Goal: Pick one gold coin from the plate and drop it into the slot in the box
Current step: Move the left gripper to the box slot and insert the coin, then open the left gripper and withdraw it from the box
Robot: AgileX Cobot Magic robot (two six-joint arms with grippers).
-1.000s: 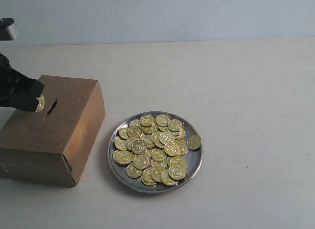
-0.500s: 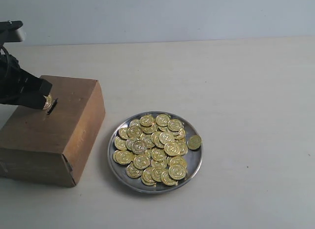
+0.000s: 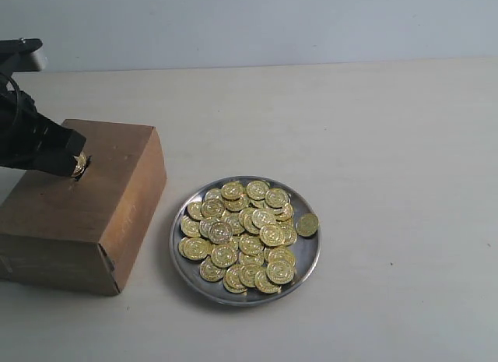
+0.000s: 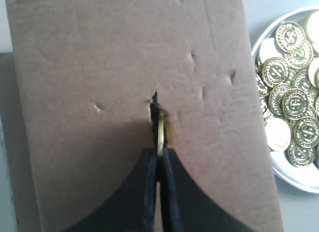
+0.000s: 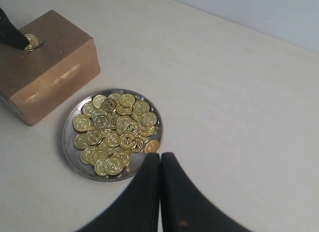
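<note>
My left gripper (image 3: 72, 166) is shut on a gold coin (image 4: 160, 133), held edge-on with its leading edge inside the box slot (image 4: 154, 105). The brown cardboard box (image 3: 93, 206) stands at the left of the exterior view, and the coin (image 3: 79, 164) shows at the slot on its top face. A shiny silver plate (image 3: 305, 254) heaped with gold coins (image 3: 241, 233) sits to the right of the box. In the right wrist view my right gripper (image 5: 160, 157) is shut on nothing, hovering near the plate (image 5: 70, 151) rim, apart from it.
One gold coin (image 3: 307, 224) lies apart from the heap on the plate's right rim. The pale tabletop (image 3: 389, 159) stretches to the right and behind. The box top (image 4: 99, 67) carries several small dents around the slot.
My left gripper has moved right along the box top with the coin, bringing it from beside the slot to the slot itself, where the coin now stands partly inserted.
</note>
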